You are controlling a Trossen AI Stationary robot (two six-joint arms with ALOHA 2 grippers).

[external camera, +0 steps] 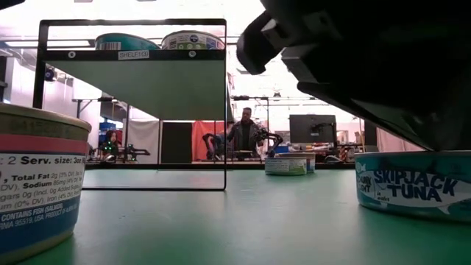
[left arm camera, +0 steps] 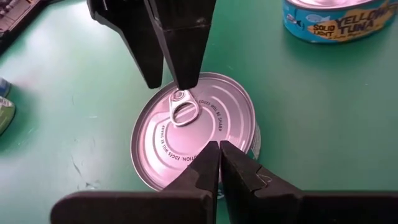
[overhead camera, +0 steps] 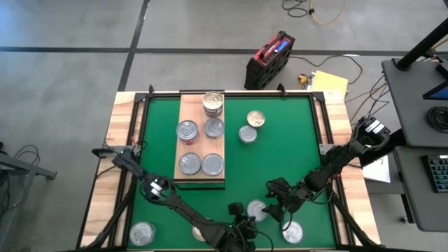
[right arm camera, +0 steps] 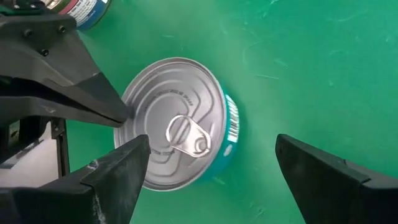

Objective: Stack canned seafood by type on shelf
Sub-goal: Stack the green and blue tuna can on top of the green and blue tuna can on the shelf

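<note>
On the desk [overhead camera: 280, 133], green mat, the shelf [overhead camera: 196, 143] lies left of centre as a flat wooden board carrying six tins, one spot stacked two high. Two more cans sit just right of it; several remain along the near edge. One silver-lidded tin [overhead camera: 256, 208] at the near edge is the target. Right claw [right arm camera: 211, 168] hangs over it with fingers spread wide, one over the lid, the other out past the rim, not touching. Left claw [left arm camera: 219, 152] fingers pressed together, tips over the same lid, holding nothing. Judgement: tin is rigid, dense for its size, smooth-walled and likely slippery. Best hold looks like across the side wall below the rim, not the pull-tab [right arm camera: 186, 135].
</note>
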